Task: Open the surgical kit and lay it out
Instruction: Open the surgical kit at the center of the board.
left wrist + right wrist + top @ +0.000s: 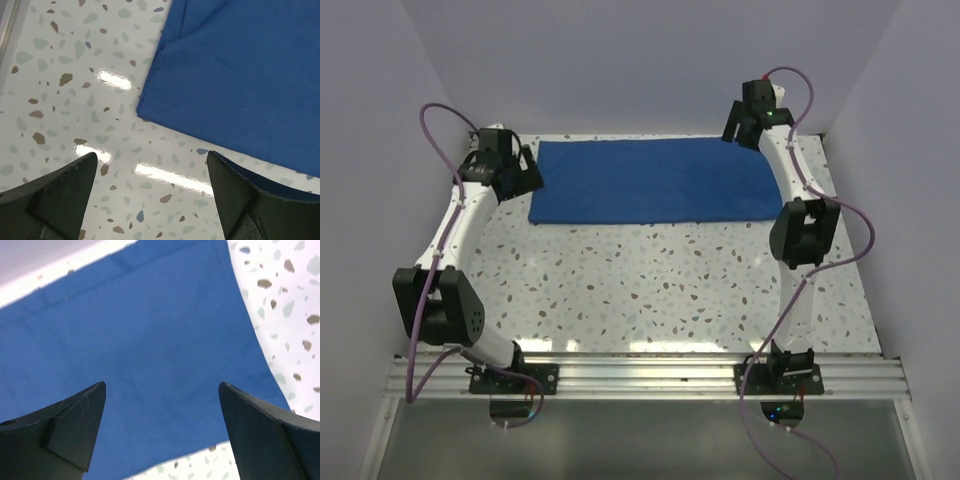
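Step in hand, as I read it: laying out the wrap. The blue cloth lies flat as one long rectangle on the far half of the counter, its long side running left to right, close to the back wall.

Left end effector: jaws apart, gripping nothing. It hangs over bare counter just off the cloth's near-left corner. The left wrist view shows a crease or second layer near that corner, so the cloth may be folded double there. I can't tell for sure.

Right end effector: jaws wide apart, gripping nothing. It sits above the cloth's right end, with blue between the fingers and the right edge just beside.

Neither arm touches the cloth, as far as I can see.

Next move, my judgement: if a fold remains, each end effector has to come down on a corner, pinch only the top layer and draw it toward me evenly so the cloth doesn't bunch. If it is fully spread, the contents come next, and I see none to reach for.

Count:
- blue cloth: one
- arms: two, one end effector each
- steel tray: none in view
- instruments: none in view
- no bulge in the cloth that would suggest anything under it
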Robot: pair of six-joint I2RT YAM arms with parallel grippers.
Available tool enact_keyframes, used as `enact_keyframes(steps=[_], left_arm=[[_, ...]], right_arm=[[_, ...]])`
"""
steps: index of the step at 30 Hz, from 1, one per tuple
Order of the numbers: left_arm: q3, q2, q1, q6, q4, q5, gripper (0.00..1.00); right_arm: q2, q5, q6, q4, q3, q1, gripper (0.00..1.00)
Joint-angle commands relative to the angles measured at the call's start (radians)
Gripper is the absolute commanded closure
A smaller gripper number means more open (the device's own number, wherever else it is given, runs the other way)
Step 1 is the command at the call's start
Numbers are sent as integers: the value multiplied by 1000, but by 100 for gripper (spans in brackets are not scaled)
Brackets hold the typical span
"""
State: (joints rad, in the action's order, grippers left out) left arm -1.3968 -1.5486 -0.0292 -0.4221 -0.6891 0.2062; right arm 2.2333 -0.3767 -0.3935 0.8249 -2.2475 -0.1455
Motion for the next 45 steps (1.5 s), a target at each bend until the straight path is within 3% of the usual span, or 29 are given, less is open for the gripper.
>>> enact_keyframes(steps=[1,4,12,29,34,38,43,45], left_arm=[[-16,11,0,16,28,-118,6],[83,76,0,6,48,-172,7],[386,265,-6,5,102,-257,7],[463,292,-8,80,31,-255,8],[450,272,-11,88,28,-261,8],[430,249,-34,89,28,-255,8],[417,237,-47,89,26,-254,8],[410,237,-51,89,22,-252,8]], right_arm=[[69,105,-34,-35,-121,110,1],[149,177,-85,-36,-196,179,2],[278,174,-65,-135,-297,231,5],[459,122,-73,-271,-314,236,25],[459,108,-74,-274,-301,235,50],[440,99,-76,-271,-287,235,84],[391,96,-64,-270,-265,235,100],[359,96,-56,-265,-251,235,100]])
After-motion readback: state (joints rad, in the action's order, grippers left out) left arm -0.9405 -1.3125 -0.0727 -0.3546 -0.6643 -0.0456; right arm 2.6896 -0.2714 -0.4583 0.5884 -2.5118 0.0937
